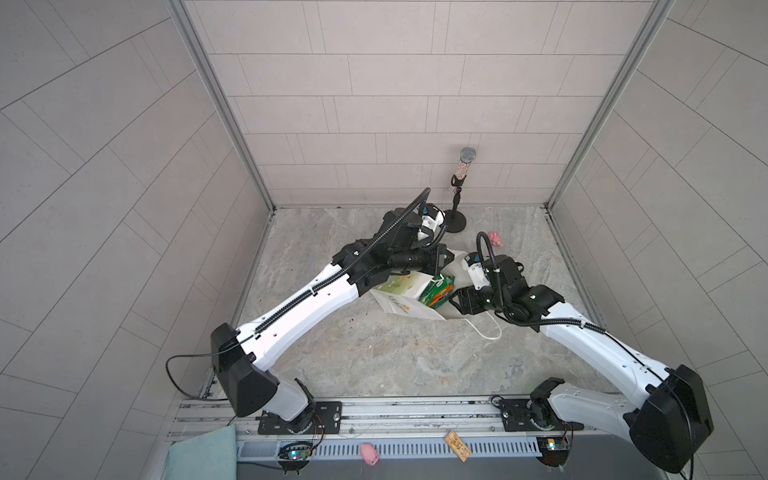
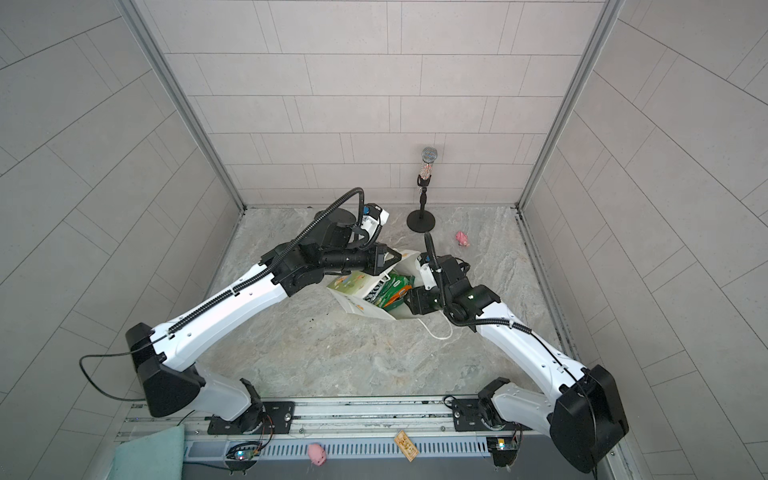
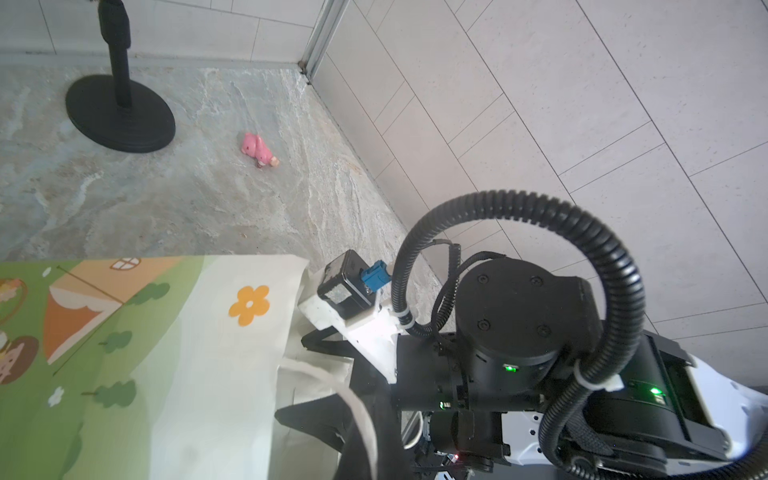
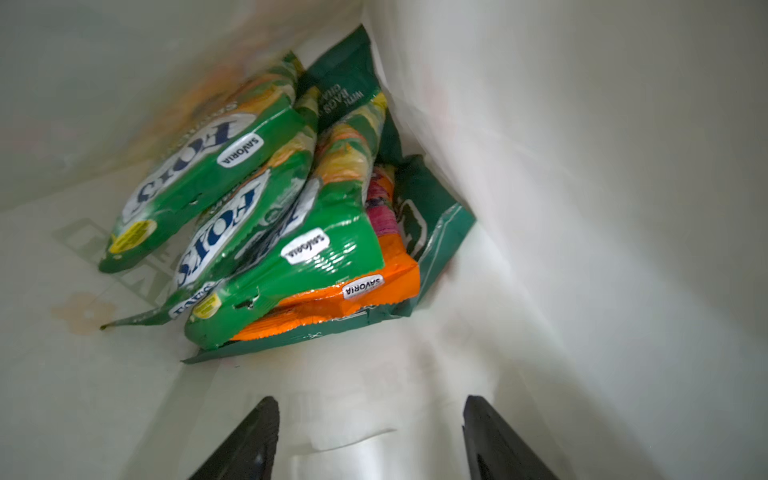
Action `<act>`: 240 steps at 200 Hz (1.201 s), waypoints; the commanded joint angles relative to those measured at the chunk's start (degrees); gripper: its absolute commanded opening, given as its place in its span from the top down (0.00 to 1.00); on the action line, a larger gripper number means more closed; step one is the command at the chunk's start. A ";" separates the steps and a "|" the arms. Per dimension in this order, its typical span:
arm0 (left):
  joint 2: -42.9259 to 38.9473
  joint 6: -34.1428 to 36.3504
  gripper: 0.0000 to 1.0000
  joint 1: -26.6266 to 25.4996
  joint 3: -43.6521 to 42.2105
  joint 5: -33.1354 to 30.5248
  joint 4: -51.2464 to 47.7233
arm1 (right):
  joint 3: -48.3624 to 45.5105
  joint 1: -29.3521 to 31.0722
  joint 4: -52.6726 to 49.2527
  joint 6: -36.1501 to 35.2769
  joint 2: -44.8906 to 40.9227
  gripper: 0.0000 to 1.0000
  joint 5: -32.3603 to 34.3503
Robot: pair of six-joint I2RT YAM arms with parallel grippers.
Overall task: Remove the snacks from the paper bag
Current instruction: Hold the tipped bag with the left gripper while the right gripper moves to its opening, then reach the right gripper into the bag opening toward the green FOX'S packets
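Observation:
The white paper bag (image 1: 399, 306) (image 2: 357, 305) lies tilted on the stone table with its mouth facing right. My left gripper (image 1: 451, 257) (image 2: 392, 259) (image 3: 353, 415) is shut on the bag's upper rim, next to a white cord handle (image 3: 361, 399). The illustrated wide side (image 3: 124, 353) faces that camera. My right gripper (image 4: 370, 399) (image 1: 455, 301) stands open inside the bag's mouth, short of the snacks (image 1: 436, 291) (image 2: 390, 291). Three green FOX'S packets (image 4: 257, 232) lie stacked over an orange one (image 4: 374, 291) and a dark green packet (image 4: 432, 216), all untouched.
A microphone on a black round stand (image 1: 455, 220) is behind the bag. A pink toy (image 1: 494, 237) lies to its right, another (image 1: 369, 453) at the front rail beside a wooden tag (image 1: 457, 445). The bag's other cord handle (image 1: 486, 328) trails on the table.

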 commanded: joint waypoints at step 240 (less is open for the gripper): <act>-1.63 -3.24 1.00 -2.42 -6.64 -10.78 9.31 | -21.82 9.89 29.73 32.58 -9.94 0.60 5.99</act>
